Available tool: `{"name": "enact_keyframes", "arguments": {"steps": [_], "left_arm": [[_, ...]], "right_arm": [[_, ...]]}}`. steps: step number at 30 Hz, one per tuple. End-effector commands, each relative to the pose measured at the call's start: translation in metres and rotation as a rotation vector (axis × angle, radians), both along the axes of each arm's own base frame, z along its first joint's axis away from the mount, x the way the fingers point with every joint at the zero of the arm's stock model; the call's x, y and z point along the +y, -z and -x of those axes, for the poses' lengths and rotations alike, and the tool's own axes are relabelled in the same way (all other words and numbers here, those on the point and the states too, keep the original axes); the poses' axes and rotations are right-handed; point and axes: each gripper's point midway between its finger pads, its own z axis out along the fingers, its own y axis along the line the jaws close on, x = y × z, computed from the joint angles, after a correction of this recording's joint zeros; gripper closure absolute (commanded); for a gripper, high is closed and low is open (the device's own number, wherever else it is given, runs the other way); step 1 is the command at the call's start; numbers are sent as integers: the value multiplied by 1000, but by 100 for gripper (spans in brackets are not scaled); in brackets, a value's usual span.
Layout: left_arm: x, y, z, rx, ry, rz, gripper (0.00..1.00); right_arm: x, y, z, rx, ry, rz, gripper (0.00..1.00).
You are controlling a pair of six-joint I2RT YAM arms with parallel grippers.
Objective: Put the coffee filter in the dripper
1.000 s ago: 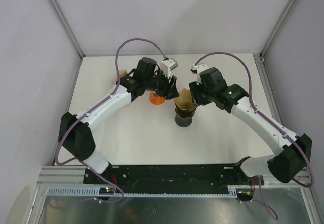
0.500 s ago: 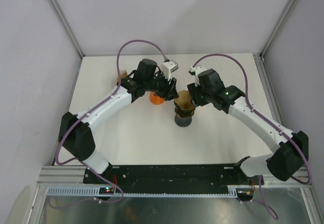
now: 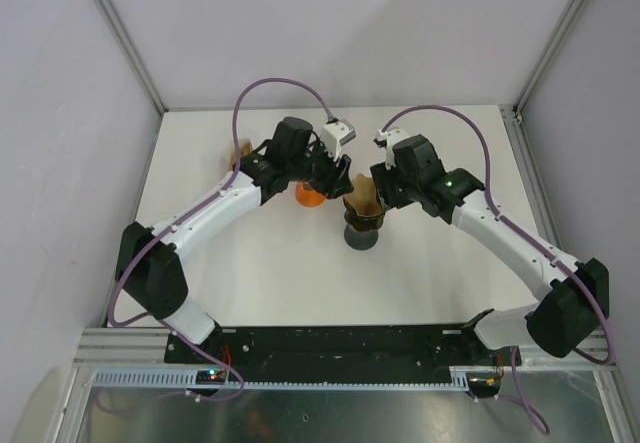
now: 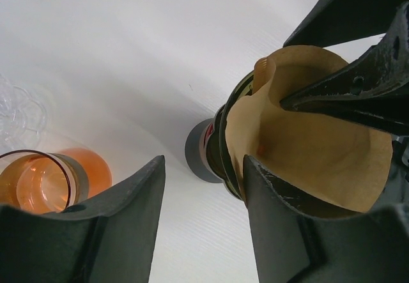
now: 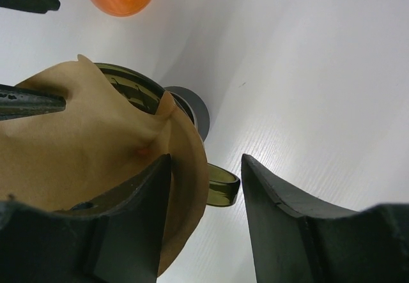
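A brown paper coffee filter sits opened in a dark olive glass dripper at the table's middle. It shows in the left wrist view and the right wrist view. The dripper stands on a grey base, its handle sticking out. My left gripper is open at the filter's left rim, its right finger against the paper. My right gripper is open and straddles the filter's right rim, one finger inside the cone.
An orange glass cup stands just left of the dripper, under the left wrist; it also shows in the left wrist view. A clear glass piece lies farther left. Both arms crowd the dripper from either side.
My right gripper has shifted slightly left, toward the filter. My left gripper has edged a little to the right. The filter stays in the dripper.
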Motion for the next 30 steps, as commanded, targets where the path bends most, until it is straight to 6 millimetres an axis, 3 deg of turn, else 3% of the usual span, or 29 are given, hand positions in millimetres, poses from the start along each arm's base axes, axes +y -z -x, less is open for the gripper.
{"name": "enact_keyframes", "arguments": {"steps": [1,11,22,30], "left_arm": [[3,-33,3,-63,12,35,42],[-4,-48,9,-44,50,82,34],[-4,-63,8,-62,50,96,23],[5,-88,2,-95,49,129,14]], "right_arm": [[1,-14,3,-36,-33,-37,47],[17,-50,9,-119,-100,-151,40],[17,-64,5,-156,-106,-159,33],[17,-99,8,-231,-131,-205,26]]}}
